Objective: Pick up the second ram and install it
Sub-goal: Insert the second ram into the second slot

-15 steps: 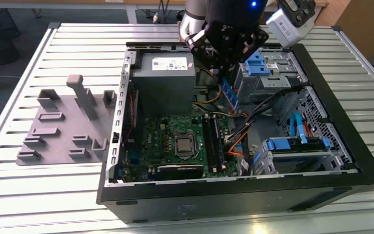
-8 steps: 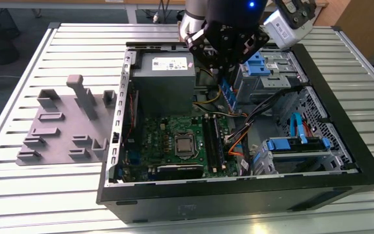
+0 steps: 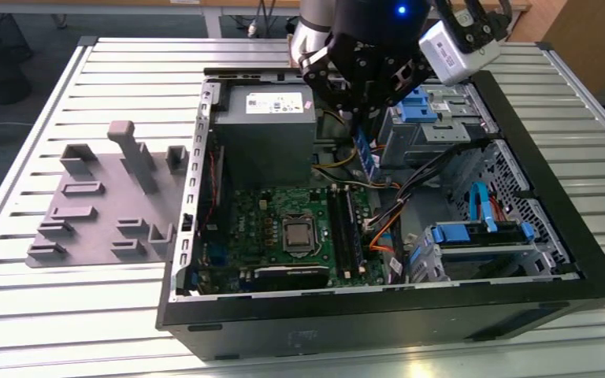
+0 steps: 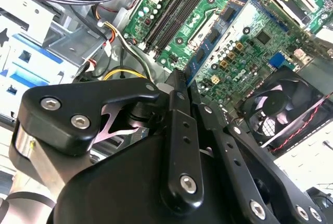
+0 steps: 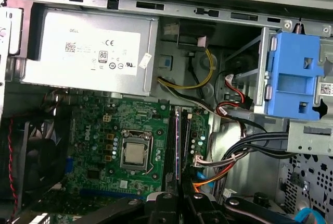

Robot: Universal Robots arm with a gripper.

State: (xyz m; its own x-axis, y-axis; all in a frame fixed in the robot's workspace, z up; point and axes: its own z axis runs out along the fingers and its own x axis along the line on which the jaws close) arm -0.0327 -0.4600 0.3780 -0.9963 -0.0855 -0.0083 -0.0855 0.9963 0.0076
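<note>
grey tray (image 3: pixel 103 205) beside computer case (image 3: pixel 554 260)

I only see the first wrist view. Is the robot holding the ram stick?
Observer: Yes. In the second wrist view the gripper is shut on the second ram, black chips showing.
Operator: Is it plugged in?
Observer: Not yet. In the exterior view it hangs upright above the green board.
Operator: Anything outside the computer?
Observer: A grey tray with upright posts, on the table at the exterior view's left of the case.
</note>
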